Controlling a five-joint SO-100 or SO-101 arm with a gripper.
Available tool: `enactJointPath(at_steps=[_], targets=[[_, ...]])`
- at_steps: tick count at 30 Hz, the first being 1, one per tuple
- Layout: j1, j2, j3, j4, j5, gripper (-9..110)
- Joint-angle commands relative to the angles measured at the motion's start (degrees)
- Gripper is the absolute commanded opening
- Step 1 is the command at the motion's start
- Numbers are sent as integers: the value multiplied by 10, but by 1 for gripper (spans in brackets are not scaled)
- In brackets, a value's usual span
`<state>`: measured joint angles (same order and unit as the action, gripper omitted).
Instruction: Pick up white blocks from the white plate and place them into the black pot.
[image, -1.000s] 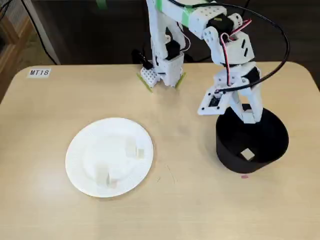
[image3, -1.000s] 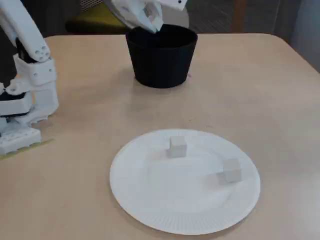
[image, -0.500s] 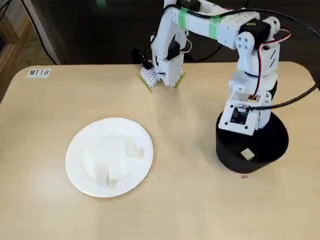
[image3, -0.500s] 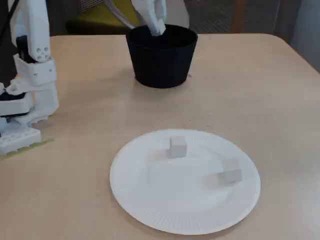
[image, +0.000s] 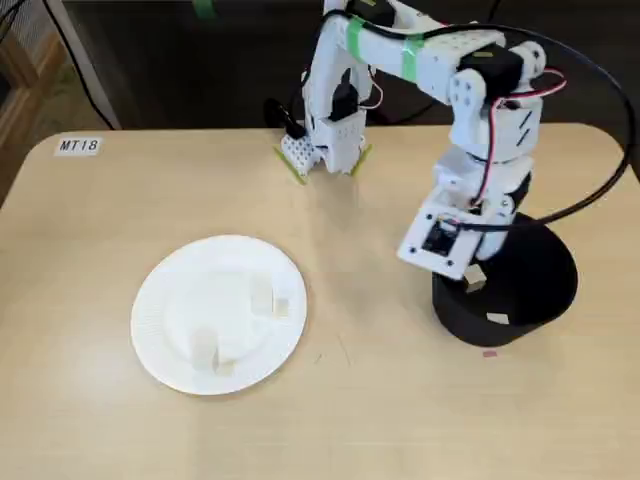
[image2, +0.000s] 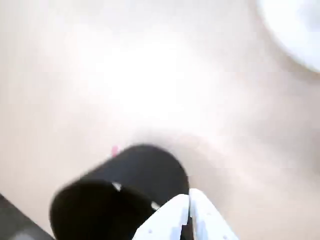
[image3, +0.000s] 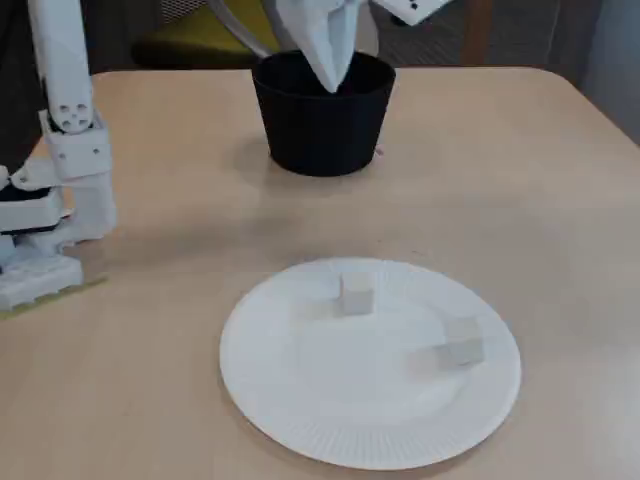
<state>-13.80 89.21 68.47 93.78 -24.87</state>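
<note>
Wrist view: black pot (image2: 135, 185) beneath claw (image2: 187, 200)

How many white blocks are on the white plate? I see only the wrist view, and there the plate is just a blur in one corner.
Observer: Two white blocks lie on the white plate, apart from each other.
Operator: How high are the jaws over the black pot?
Observer: The gripper points down with its tips about level with the rim of the black pot.
Operator: Is anything inside already?
Observer: Yes, at least one pale cube lies on the pot's floor.
</note>
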Motion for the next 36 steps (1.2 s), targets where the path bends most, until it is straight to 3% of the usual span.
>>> enactJointPath(at_steps=[1, 9, 14, 28, 32, 36], targets=[[120, 55, 5, 11, -13, -2], [352, 59, 68, -4, -76, -2], [430, 153, 197, -143, -68, -2], [330, 112, 319, -339, 40, -2], [328, 79, 318, -361, 60, 16], [341, 40, 309, -375, 70, 23]])
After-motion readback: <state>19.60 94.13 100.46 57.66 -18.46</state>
